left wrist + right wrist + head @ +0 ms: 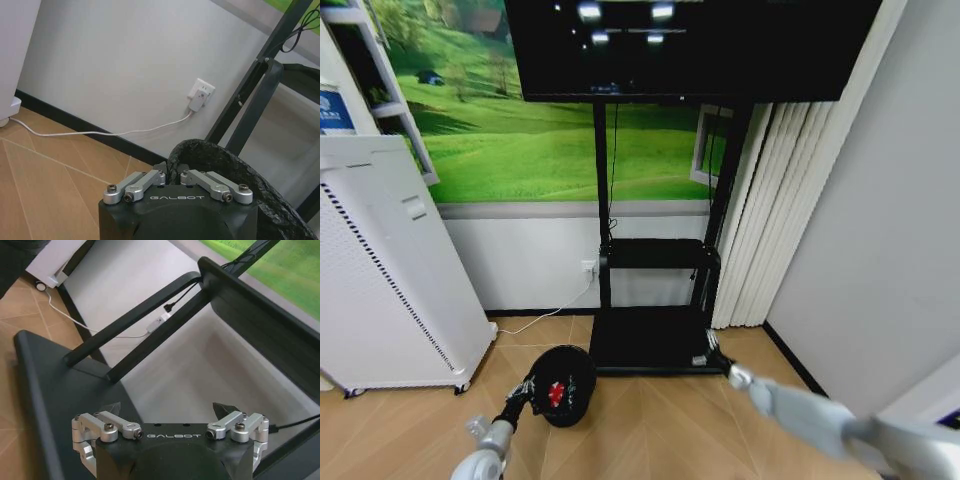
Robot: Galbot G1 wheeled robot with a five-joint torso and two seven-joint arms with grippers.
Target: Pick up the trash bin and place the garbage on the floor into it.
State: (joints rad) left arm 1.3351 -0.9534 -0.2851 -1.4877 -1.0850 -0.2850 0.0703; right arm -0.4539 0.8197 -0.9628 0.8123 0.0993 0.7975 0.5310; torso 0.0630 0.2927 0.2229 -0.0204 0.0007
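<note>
The trash bin point(568, 384), small, round and black, hangs tilted just above the wood floor, its mouth facing me. My left gripper point(529, 388) is shut on its near rim. The left wrist view shows the fingers point(150, 179) pinched on the liner-covered rim of the bin point(235, 167). One red-and-white piece of garbage point(556, 393) lies inside the bin. My right gripper point(706, 350) hovers open over the corner of the black TV-stand base. In the right wrist view that gripper point(167, 409) holds nothing between its spread fingers.
A white cabinet point(390, 290) stands at the left. The TV stand's black base point(645, 340) and posts sit against the back wall under the TV point(690, 45). A white cable point(545, 318) runs along the floor to a wall socket point(588, 268). Blinds point(780, 220) and a grey wall close the right side.
</note>
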